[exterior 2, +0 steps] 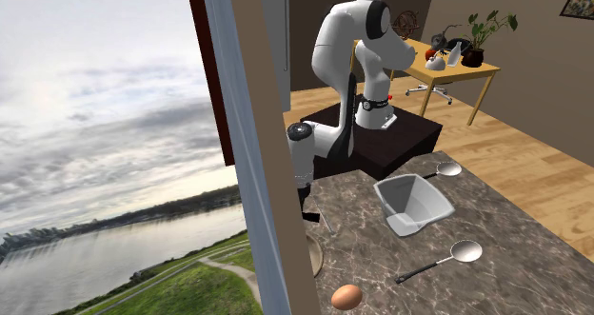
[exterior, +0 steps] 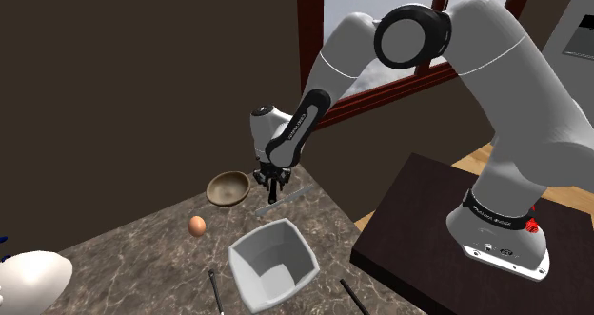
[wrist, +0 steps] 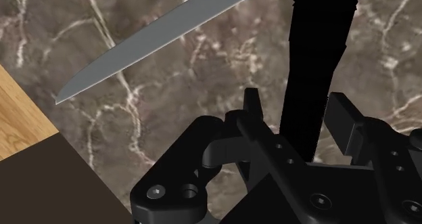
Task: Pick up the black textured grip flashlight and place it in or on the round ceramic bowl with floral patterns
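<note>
The two black fingers (wrist: 254, 114) stand apart, one on each side of the black flashlight (wrist: 318, 53). A strip of marble shows between one finger and the barrel, so nothing is clamped yet. The flashlight lies on the marble bench (wrist: 169, 128), running lengthwise away from the hand, just beside a grey knife (wrist: 155, 43) that lies at an angle to it.

The step in hand looks like the grasp. To do it well, the fingers should settle low enough to meet the barrel across its full width, centred so that both pads arrive together and the round body does not roll or squirt out. They should close firmly on the ribbed part, then lift straight up, keeping clear of the knife blade.

The brown round bowl (exterior: 228, 187) sits near the hand, towards the shoulder view's left, so the carry should be short.

By count:
- one flashlight
- one bowl
- one knife
- one egg (exterior: 197, 226)
- one white square tub (exterior: 273, 265)
- two long-handled spoons (exterior 2: 455, 254), one on either side of the tub
</note>
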